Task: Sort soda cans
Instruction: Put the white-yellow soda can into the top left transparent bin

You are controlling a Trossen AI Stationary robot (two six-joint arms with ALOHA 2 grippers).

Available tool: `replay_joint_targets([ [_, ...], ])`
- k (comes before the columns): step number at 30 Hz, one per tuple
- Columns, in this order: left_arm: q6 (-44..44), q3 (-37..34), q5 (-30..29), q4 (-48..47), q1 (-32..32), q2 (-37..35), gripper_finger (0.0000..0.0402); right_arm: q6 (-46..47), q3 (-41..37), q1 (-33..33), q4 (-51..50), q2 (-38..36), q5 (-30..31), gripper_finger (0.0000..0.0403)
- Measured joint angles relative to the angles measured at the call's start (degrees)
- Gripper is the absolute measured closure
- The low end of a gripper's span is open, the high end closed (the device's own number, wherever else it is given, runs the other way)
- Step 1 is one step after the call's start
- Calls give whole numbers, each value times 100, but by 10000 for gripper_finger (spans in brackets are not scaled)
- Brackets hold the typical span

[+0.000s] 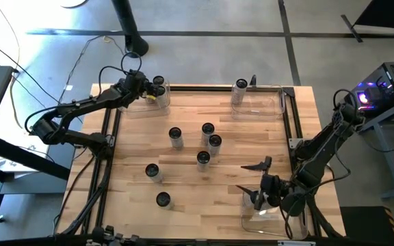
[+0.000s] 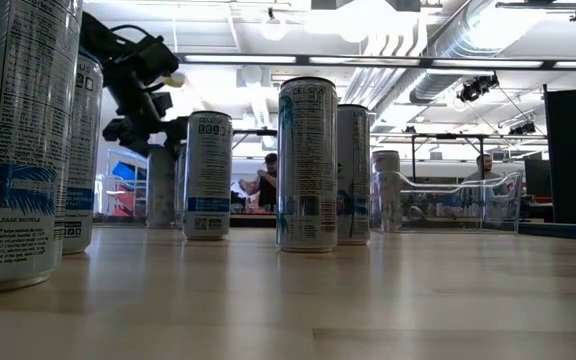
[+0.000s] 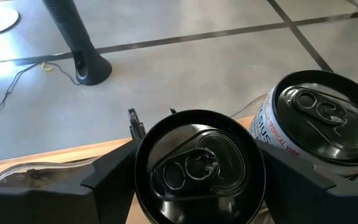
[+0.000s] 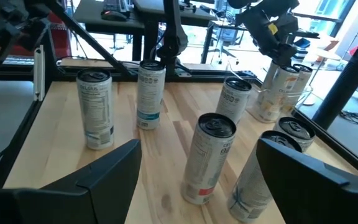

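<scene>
Evidently mid-placement: the left gripper (image 1: 153, 89) straddles a soda can (image 3: 197, 167) inside the far-left bin (image 1: 144, 109), fingers spread beside it, grip uncertain; next comes a straight lift clear

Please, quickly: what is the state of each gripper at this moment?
Left gripper: around a soda can at the far-left bin; grip or release cannot be told.
Right gripper: open, holding nothing, near the front-right corner.
</scene>
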Motion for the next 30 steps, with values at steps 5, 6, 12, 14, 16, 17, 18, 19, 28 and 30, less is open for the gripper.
replay_joint_targets([
  [5,138,-7,146,184,0,7,116,94,0,-6,0,0,-6,89],
  [6,179,-7,166,218,-2,7,116,94,0,-6,3,0,-6,89],
  [12,286,4,161,317,-4,4,115,94,0,-6,5,0,-10,89],
  [14,285,4,160,311,-4,4,115,95,0,-6,6,0,-10,89],
  [16,271,4,160,295,-4,4,115,96,0,-6,5,0,-12,89],
  [17,218,4,160,293,-4,4,114,96,0,-6,6,0,-12,89],
  [18,190,4,161,293,-4,4,114,96,0,-6,7,0,-12,89],
  [19,189,4,174,292,-4,-5,114,96,0,-6,7,0,-15,89],
  [28,634,503,309,-234,-4,-285,114,90,0,-27,296,-35,788,89],
  [30,640,635,311,-394,-17,-399,114,66,13,-157,405,-173,776,89],
])
